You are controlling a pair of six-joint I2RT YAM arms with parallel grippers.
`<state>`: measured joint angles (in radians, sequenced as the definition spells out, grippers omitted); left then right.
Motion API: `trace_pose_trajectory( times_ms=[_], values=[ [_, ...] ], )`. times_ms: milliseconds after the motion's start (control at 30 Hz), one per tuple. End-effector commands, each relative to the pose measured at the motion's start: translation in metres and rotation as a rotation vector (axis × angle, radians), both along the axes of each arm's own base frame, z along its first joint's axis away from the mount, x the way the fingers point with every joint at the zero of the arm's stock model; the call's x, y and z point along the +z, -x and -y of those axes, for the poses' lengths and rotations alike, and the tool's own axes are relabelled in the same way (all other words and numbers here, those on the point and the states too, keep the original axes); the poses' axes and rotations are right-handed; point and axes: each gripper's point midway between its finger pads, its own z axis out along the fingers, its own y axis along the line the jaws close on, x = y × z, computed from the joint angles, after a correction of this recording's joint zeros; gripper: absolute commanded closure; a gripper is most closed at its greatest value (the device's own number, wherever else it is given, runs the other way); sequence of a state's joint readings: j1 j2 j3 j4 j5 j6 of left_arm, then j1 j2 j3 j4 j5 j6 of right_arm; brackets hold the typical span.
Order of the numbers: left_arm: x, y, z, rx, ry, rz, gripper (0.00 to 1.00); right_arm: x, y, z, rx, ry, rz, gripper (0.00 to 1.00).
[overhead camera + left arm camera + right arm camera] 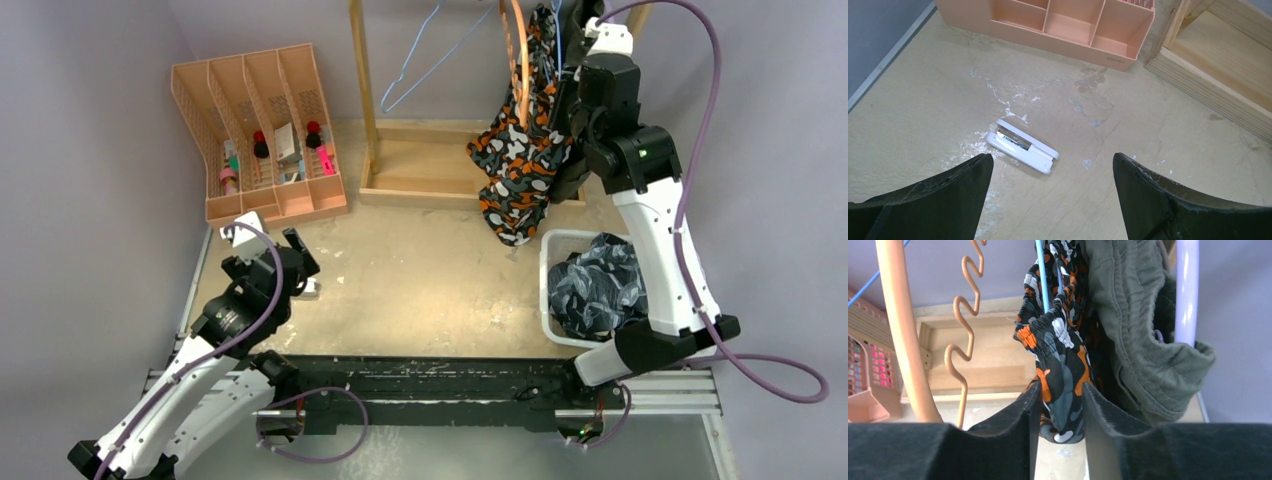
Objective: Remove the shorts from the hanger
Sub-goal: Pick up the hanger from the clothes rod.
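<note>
The orange-white-black camouflage shorts (pixel 515 165) hang from a thin blue hanger (pixel 1042 275) on the wooden rack (pixel 365 90). In the right wrist view my right gripper (pixel 1060 395) is part open in front of these shorts (pixel 1063 355), not yet gripping them. Olive green shorts (pixel 1143 325) hang just right of them. Dark blue-grey patterned shorts (pixel 598 285) lie in the white basket (pixel 545 290). My left gripper (pixel 300 250) hovers open low over the table, nothing between its fingers (pixel 968 185).
An orange hanger (pixel 898 325) and a second blue hanger (pixel 415 60) hang bare on the rack. A pink desk organizer (pixel 260 130) stands at the back left. A small white stapler-like object (pixel 1022 146) lies under the left gripper. A purple cable (pixel 1187 290) runs beside the olive shorts.
</note>
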<state>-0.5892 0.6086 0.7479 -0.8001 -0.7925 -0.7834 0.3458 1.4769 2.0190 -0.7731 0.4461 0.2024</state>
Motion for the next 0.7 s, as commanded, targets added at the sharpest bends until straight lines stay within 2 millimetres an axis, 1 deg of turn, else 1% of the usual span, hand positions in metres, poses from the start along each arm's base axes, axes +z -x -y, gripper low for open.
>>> trace_pose_trajectory(
  times_ms=[0, 33, 67, 167, 200, 300, 433, 500, 533, 667],
  values=[
    [0.006, -0.005, 0.000, 0.015, 0.003, 0.023, 0.10, 0.030, -0.005, 0.001, -0.009, -0.023, 0.092, 0.63],
    [0.006, -0.005, 0.000, 0.014, 0.003, 0.023, 0.10, 0.029, -0.007, 0.000, -0.011, -0.020, 0.086, 0.60],
    [0.006, -0.005, 0.000, 0.014, 0.004, 0.024, 0.10, 0.028, -0.010, 0.000, -0.018, -0.018, 0.083, 0.58],
    [0.007, -0.004, -0.002, 0.019, 0.008, 0.033, 0.10, 0.027, -0.017, 0.002, -0.041, -0.003, 0.076, 0.57],
    [0.008, -0.004, -0.002, 0.021, 0.009, 0.035, 0.10, 0.029, -0.019, 0.003, -0.047, 0.000, 0.083, 0.56],
    [0.007, -0.004, -0.002, 0.021, 0.007, 0.032, 0.10, 0.028, -0.028, 0.010, -0.063, 0.018, 0.089, 0.56],
    [0.006, -0.005, -0.001, 0.020, 0.003, 0.025, 0.10, 0.019, -0.043, 0.012, -0.043, 0.012, 0.061, 0.58],
    [0.007, -0.005, -0.002, 0.020, 0.004, 0.028, 0.10, 0.012, -0.050, 0.011, -0.030, 0.012, 0.045, 0.64],
    [0.006, -0.005, -0.002, 0.022, 0.004, 0.027, 0.10, 0.009, -0.053, 0.009, -0.015, 0.015, 0.036, 0.65],
    [0.006, -0.004, -0.002, 0.022, 0.005, 0.029, 0.10, 0.006, -0.056, -0.001, 0.057, 0.026, 0.026, 0.65]
  ],
)
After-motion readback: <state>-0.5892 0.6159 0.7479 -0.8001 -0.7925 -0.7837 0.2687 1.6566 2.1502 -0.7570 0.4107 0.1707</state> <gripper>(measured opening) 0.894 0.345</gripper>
